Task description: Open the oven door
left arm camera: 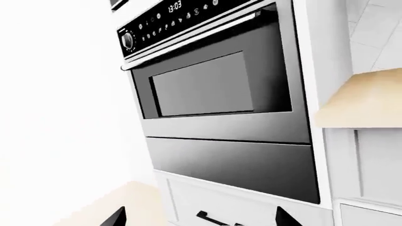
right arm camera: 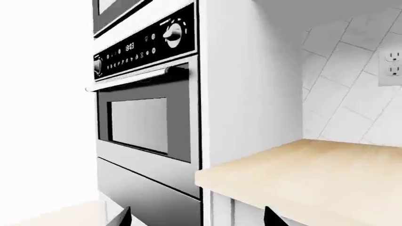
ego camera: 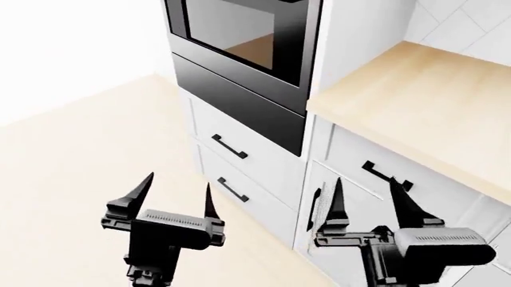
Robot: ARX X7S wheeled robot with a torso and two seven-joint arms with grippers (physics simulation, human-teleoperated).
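Black glass oven door [left arm camera: 217, 87], shut flush in its tall white cabinet column [right arm camera: 248, 84]; window [right arm camera: 139, 125] takes up most of the panel. Silver bar handle [left arm camera: 188, 40] runs along the door's top edge, just under the black control panel [right arm camera: 144, 44] with its knobs and lit clock. Below the door, a plain dark drawer panel [left arm camera: 232, 165], also shut.

Head view: only the lower part of the door shows, at top centre. Under the dark panel sit two white drawers [ego camera: 239, 161] with black bar pulls. Beside the column, on my right, a light wood countertop [ego camera: 415, 95] over white base cabinets; tiled wall behind it, with a wall outlet [right arm camera: 392, 63] in the right wrist view.

My left gripper [ego camera: 177, 200]: fingers spread wide, nothing between them, held low in front of the white drawers, well apart from the oven door. My right gripper [ego camera: 367, 200]: fingers likewise parted and empty, low in front of the base cabinet under the counter. Neither touches anything.

Both wrist cameras look up at the oven front; only my dark fingertips [left arm camera: 285, 216] show at the frame edge.
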